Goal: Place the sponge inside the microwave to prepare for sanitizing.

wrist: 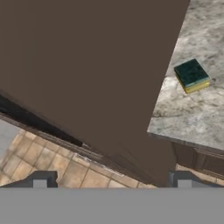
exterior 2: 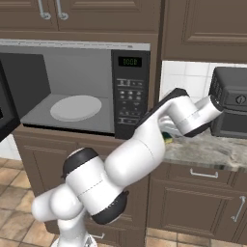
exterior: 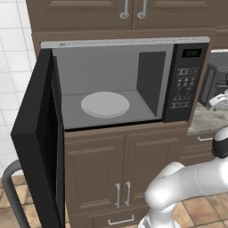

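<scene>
A: Hand view first: what are the fingers doing?

B: The two dark tips of the gripper [wrist: 112, 183] stand far apart at the bottom, one near each side, with nothing between them. The jaws are spread wide and hold nothing.

A: And what lies past them?

B: A broad brown cabinet side panel [wrist: 87, 65] takes up most of the picture, with tan floor tiles [wrist: 30, 153] at the lower left. To the right of the panel is a mottled grey stone counter [wrist: 192, 118].

A: Where is the sponge?

B: The sponge [wrist: 191, 75] lies flat on that counter, dark green scouring face up, yellow body showing along its lower edge. It is apart from the gripper and nothing touches it. In the right base view a sliver of yellow and green sponge [exterior 2: 167, 140] peeks out just under the white arm [exterior 2: 144, 149], on the counter beside the microwave.

A: The microwave itself?

B: The microwave [exterior: 185, 84] is built in between brown cabinets. Its door [exterior: 38, 142] is swung fully open to the left, and the white turntable [exterior: 105, 104] sits bare in the grey cavity. The keypad shows a green display [exterior 2: 130, 61].

A: Anything else on the counter?

B: A dark slatted toaster oven [exterior 2: 231, 101] stands at the far right, with the arm's wrist reaching toward it.
</scene>
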Tool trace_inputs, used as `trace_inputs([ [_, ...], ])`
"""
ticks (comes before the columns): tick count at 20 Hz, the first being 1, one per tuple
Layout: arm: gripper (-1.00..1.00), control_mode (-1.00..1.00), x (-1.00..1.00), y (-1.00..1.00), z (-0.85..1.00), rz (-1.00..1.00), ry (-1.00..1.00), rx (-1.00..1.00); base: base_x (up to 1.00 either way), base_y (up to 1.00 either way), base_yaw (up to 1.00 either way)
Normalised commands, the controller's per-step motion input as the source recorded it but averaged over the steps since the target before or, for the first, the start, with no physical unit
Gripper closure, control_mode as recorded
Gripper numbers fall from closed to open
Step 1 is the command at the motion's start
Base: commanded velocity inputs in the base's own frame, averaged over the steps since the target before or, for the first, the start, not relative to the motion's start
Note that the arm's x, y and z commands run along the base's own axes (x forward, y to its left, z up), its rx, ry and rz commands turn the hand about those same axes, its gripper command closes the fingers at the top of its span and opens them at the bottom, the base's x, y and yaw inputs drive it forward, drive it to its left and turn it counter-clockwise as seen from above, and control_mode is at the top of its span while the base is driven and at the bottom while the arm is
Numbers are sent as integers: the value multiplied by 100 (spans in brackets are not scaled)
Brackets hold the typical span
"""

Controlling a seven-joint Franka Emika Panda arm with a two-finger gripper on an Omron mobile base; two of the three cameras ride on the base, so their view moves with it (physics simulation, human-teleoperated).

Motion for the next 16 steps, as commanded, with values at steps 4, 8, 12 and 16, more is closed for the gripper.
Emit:
trace_inputs([
  [4, -100, -100, 26, -11, -12, 0, 0, 0, 0, 0, 0],
  [8, -100, -100, 24, -6, -11, 0, 0, 0, 0, 0, 0],
  [12, -100, -100, 23, -3, -5, 0, 0, 0, 0, 0, 0],
  [16, -100, -100, 21, -2, -2, 0, 0, 0, 0, 0, 0],
])
